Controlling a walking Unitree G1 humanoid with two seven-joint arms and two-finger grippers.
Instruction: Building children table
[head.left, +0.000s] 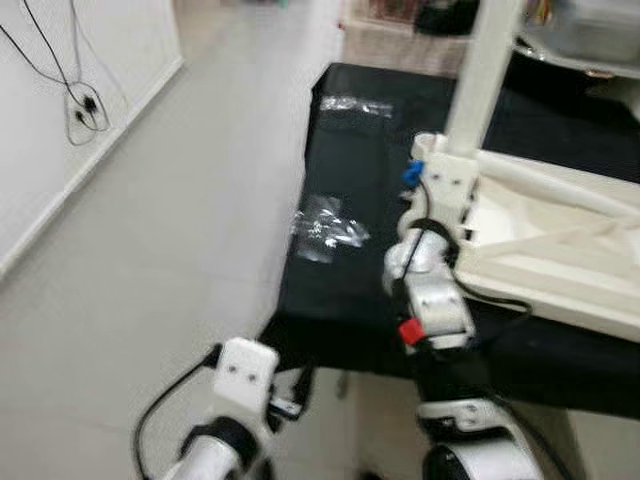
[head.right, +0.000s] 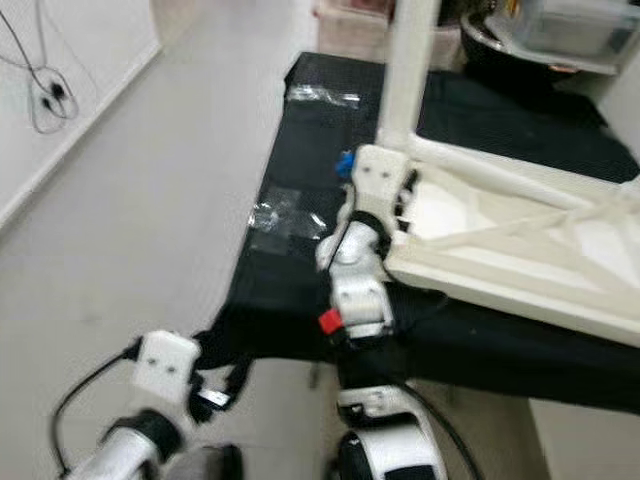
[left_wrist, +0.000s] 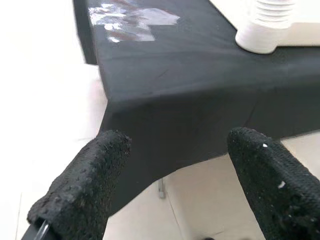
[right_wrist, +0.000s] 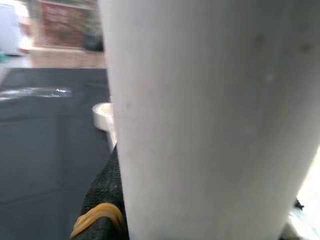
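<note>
The black-draped surface (head.left: 350, 290) fills the middle and right of the head views. On it, at the right of the frame, lies the white children's table top (head.left: 560, 250), underside up. A white table leg (head.left: 485, 70) stands upright at its near corner, rising to the top centre. The right tool (head.left: 432, 190) is at the foot of that leg; in its wrist view the leg (right_wrist: 210, 120) sits close against a black finger (right_wrist: 102, 200), so it appears to be clamped on the leg. To seat the leg well, I would keep it plumb and turn it steadily without pushing the top. Strips of clear tape are stuck to the cloth left of centre. The left tool (left_wrist: 170, 185), fingers spread wide and empty, hangs off the surface's near corner at lower left.
</note>
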